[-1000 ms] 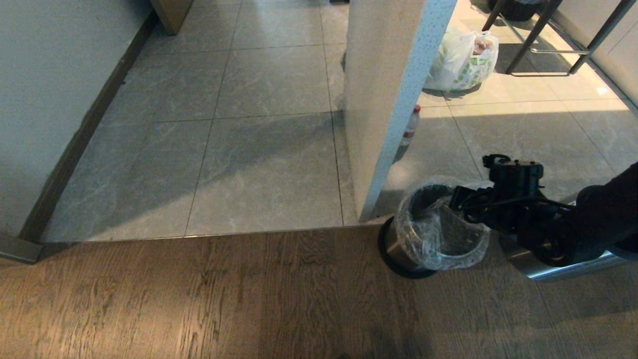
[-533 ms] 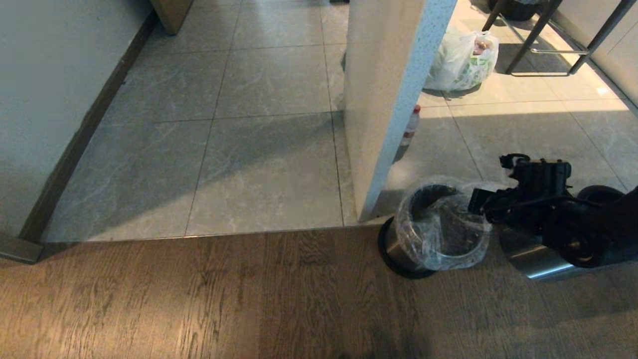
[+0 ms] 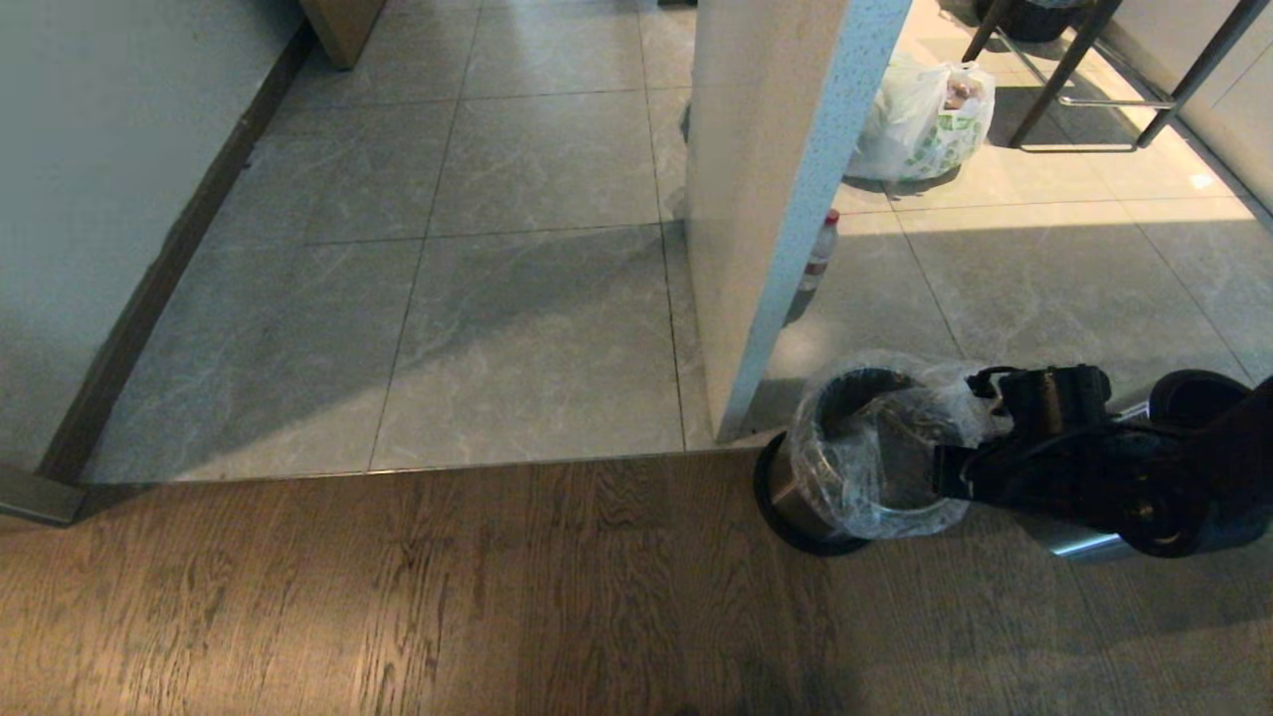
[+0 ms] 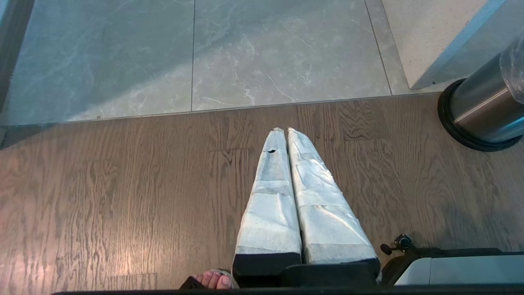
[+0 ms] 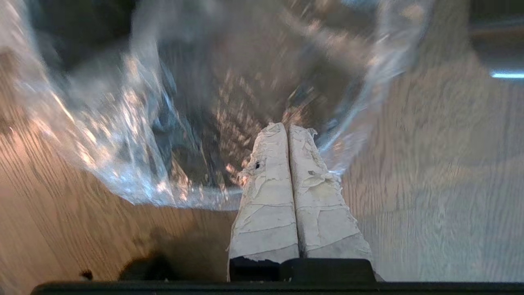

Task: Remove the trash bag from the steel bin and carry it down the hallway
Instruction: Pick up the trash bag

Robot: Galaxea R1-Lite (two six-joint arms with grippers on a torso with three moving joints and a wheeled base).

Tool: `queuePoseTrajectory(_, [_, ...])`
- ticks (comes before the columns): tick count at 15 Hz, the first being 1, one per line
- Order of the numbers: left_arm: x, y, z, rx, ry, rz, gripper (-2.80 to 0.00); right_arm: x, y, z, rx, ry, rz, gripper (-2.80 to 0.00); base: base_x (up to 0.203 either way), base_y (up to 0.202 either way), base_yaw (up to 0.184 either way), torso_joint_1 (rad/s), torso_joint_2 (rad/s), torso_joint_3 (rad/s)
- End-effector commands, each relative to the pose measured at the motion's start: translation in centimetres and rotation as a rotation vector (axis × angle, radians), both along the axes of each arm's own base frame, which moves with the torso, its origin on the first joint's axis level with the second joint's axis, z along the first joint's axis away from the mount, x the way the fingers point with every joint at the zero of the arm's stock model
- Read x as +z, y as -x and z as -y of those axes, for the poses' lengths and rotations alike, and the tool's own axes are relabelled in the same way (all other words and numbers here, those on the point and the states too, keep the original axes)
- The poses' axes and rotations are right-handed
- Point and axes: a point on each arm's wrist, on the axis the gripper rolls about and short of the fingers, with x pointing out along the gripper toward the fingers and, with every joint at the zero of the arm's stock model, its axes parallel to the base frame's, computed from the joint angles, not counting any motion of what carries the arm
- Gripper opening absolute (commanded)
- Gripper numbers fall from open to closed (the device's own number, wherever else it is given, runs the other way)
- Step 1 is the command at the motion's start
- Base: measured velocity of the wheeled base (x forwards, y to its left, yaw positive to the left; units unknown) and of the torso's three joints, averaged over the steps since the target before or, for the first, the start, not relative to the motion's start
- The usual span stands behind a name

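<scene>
Right pincer [image 5: 287, 128] points steeply down, pinched on the trash bag [image 3: 875, 467] rim

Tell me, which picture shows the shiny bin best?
The head view: the whole steel bin stands there with the trash bag over its rim. The left wrist view catches only part of its side and black base at the edge. The right wrist view shows mostly blurred bag, with dark bin inside.

White bag with green print [image 3: 920, 124] on sunlit tiles, small bottle [image 3: 819, 251] beside speckled white pillar [image 3: 776, 199], dark wood-plank floor [image 3: 398, 587], metal chair legs [image 3: 1079, 75], bare toes [image 4: 213, 280].
</scene>
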Motion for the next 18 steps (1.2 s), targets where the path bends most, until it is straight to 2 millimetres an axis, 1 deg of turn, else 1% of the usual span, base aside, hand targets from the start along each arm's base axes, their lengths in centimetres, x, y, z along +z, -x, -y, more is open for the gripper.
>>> queuePoseTrajectory(1, [0.0, 0.0, 0.0, 0.000, 0.000, 0.000, -2.80, -1.6, -0.7, -0.1, 0.004, 0.007, -0.033, -2.80, 0.000, 0.000, 0.000, 0.000, 0.00, 0.000])
queuePoseTrajectory(3, [0.0, 0.0, 0.0, 0.000, 0.000, 0.000, -2.80, -0.7, -2.5, -0.2, 0.003, 0.005, 0.024, -2.80, 0.000, 0.000, 0.000, 0.000, 0.00, 0.000])
queuePoseTrajectory(4, [0.0, 0.0, 0.0, 0.000, 0.000, 0.001, -2.80, -0.1, -3.2, 0.3, -0.009, 0.005, 0.057, -2.80, 0.000, 0.000, 0.000, 0.000, 0.00, 0.000])
queuePoseTrajectory(5, [0.0, 0.0, 0.0, 0.000, 0.000, 0.000, -2.80, 0.7, -3.6, 0.7, -0.018, 0.002, 0.081, -2.80, 0.000, 0.000, 0.000, 0.000, 0.00, 0.000])
queuePoseTrajectory(7, [0.0, 0.0, 0.0, 0.000, 0.000, 0.000, -2.80, 2.2, -3.2, 0.8, 0.021, -0.005, 0.118, -2.80, 0.000, 0.000, 0.000, 0.000, 0.00, 0.000])
queuePoseTrajectory(8, [0.0, 0.0, 0.0, 0.000, 0.000, 0.000, -2.80, 2.5, -2.9, 0.8, 0.051, 0.024, 0.119, 0.00, 0.000, 0.000, 0.000, 0.000, 0.00, 0.000])
queuePoseTrajectory(9, [0.0, 0.0, 0.0, 0.000, 0.000, 0.000, -2.80, 3.0, -2.5, 0.8, 0.076, 0.057, 0.127, 0.00, 0.000, 0.000, 0.000, 0.000, 0.00, 0.000])
queuePoseTrajectory(11, [0.0, 0.0, 0.0, 0.000, 0.000, 0.000, -2.80, 3.1, -1.8, 0.7, 0.137, 0.108, 0.134, 0.00, 0.000, 0.000, 0.000, 0.000, 0.00, 0.000])
queuePoseTrajectory(13, [0.0, 0.0, 0.0, 0.000, 0.000, 0.000, -2.80, 3.0, -2.6, 1.0, 0.152, 0.109, 0.164, 0.00, 0.000, 0.000, 0.000, 0.000, 0.00, 0.000])
queuePoseTrajectory(16, [0.0, 0.0, 0.0, 0.000, 0.000, 0.000, -2.80, 1.9, -3.5, 2.8, 0.241, 0.186, 0.161, 0.00, 0.000, 0.000, 0.000, 0.000, 0.00, 0.000])
queuePoseTrajectory(18, [0.0, 0.0, 0.0, 0.000, 0.000, 0.000, -2.80, 1.2, -3.6, 3.8, 0.274, 0.247, 0.143, 0.00, 0.000, 0.000, 0.000, 0.000, 0.00, 0.000])
